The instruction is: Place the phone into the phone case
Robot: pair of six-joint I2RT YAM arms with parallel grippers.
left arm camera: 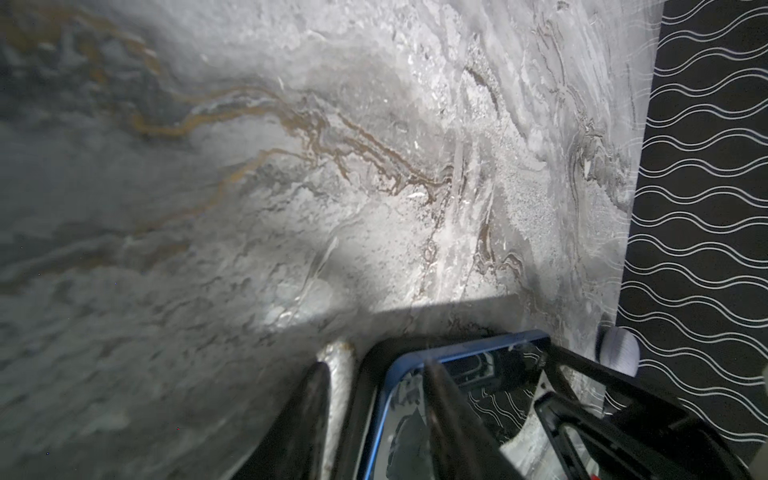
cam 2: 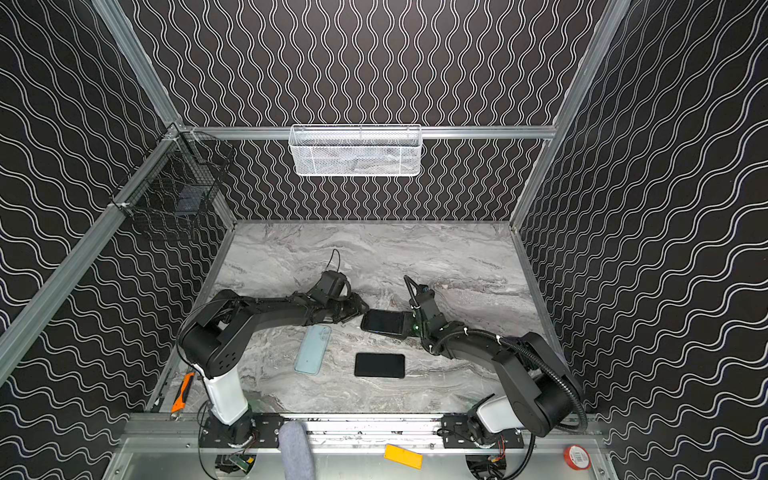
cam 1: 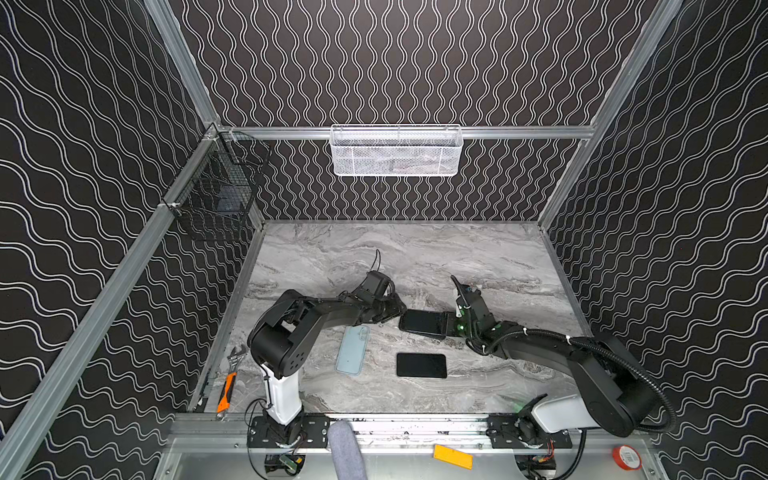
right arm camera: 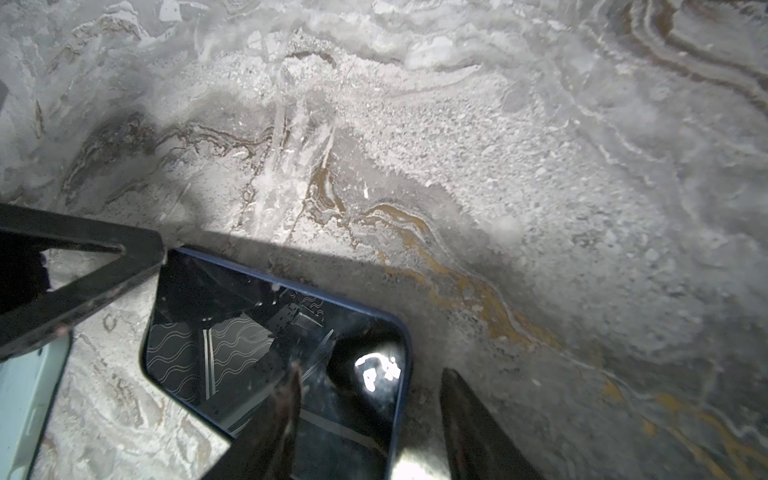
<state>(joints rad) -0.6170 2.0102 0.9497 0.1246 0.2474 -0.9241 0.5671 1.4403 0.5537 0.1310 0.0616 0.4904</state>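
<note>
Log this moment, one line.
left pincer: at blue-edged phone end | right pincer: opposite end | grip: unclear | phone case: empty, on table

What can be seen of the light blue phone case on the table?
The light blue phone case is a slim rounded rectangle, matte and plastic-looking, with an oblong camera cutout near its far end. It lies flat and slanted on the marble table, left of the black slab in both top views. Only the table seems to touch it.

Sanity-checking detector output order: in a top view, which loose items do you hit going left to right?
Wrench → pale blue case → black slab → red tape. Skipped: blue-rimmed phone and yellow block, both overlapping the slab's span.
</note>
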